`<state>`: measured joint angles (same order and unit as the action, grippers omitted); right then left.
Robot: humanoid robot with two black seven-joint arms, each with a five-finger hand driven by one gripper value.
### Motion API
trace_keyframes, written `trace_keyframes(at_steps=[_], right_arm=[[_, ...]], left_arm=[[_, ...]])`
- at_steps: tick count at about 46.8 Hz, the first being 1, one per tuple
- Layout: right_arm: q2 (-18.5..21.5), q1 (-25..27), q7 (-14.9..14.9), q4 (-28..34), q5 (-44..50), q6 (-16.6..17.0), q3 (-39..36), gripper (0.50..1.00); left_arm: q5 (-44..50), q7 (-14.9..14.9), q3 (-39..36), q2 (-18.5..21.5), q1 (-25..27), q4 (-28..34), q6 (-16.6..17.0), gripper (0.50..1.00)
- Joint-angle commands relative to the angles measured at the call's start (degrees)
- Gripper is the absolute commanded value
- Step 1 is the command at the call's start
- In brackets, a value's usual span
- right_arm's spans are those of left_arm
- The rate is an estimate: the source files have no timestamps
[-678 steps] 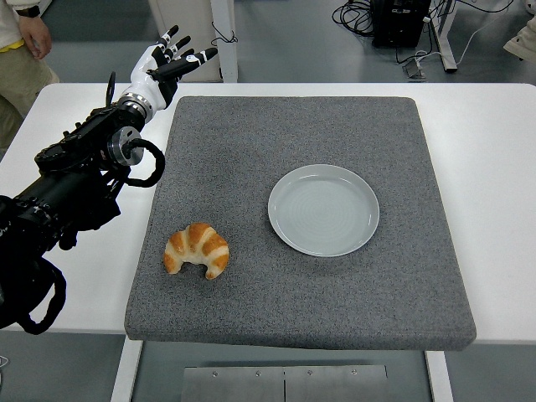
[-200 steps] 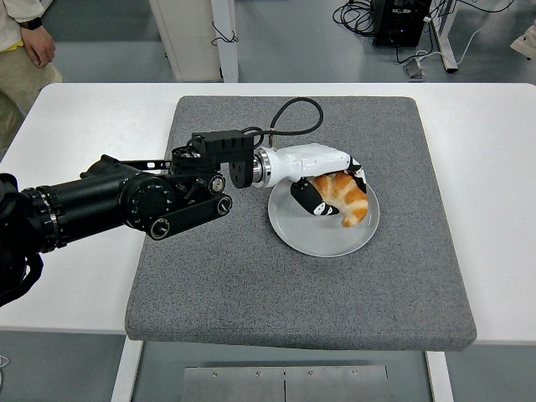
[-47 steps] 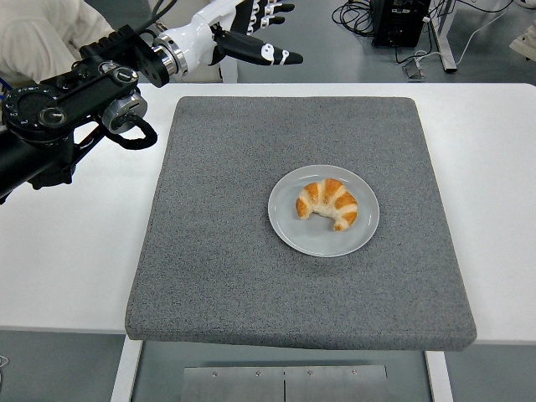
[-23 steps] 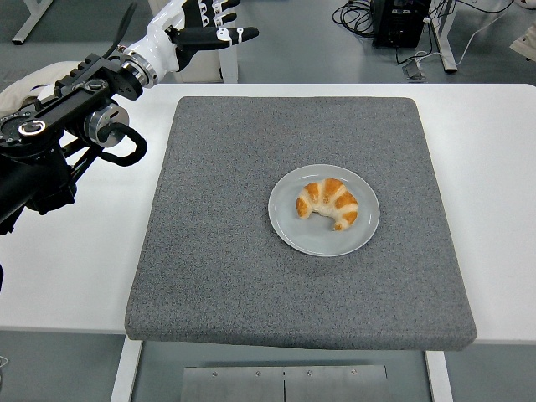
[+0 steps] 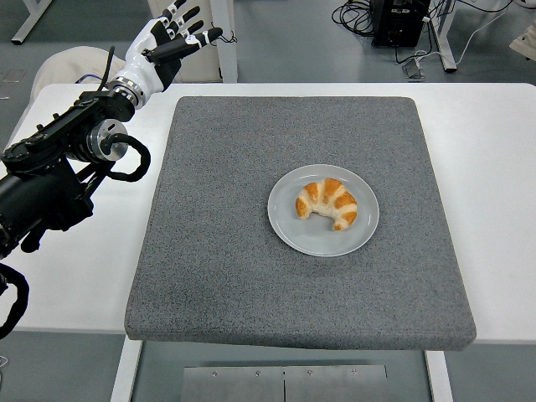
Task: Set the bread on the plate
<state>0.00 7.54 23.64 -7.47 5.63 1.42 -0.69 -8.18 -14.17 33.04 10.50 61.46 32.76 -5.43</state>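
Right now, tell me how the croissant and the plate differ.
The croissant is golden brown with pale stripes; the plate is plain pale grey. The croissant is a curved crescent; the plate is round. The croissant is the smaller and lies on the plate, which rests on the grey mat. Both sit apart from the left hand.

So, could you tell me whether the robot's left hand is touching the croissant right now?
Apart. The head view shows the left hand raised at the table's far left corner, fingers spread, while the croissant lies alone on the plate, with bare grey mat between them.
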Motion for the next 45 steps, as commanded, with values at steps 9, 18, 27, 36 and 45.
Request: trace_keyframes(at_steps=[9,18,27,36,45], right_arm=[[0.0,0.0,0.0,0.0,0.0,0.0,0.0,1.0],[0.0,0.0,0.0,-0.5,0.0,0.2,0.1,1.0],[0.0,-0.2,0.0,-0.6,0.0,0.1,-0.1,1.0],[0.0,-0.2,0.0,-0.6,0.0,0.1,0.0,1.0],[0.0,-0.2,0.0,-0.7,0.0,0.2,0.2,1.0]], left_arm=[[1.2,0.2,1.9,-1.7,-0.6,-1.8,0.3,0.972],[1.5,-0.1,2.3,-2.2,-1.4,-4.6,0.2,0.971],[1.6,0.0,3.6,-2.7,-1.4,-6.5,-0.1,0.971],[1.6,-0.2,3.6,-2.9,-2.6,-7.1,-0.4,0.972],[1.5,-0.2,3.0,-3.4,-3.1,-7.1,-0.3,0.972]])
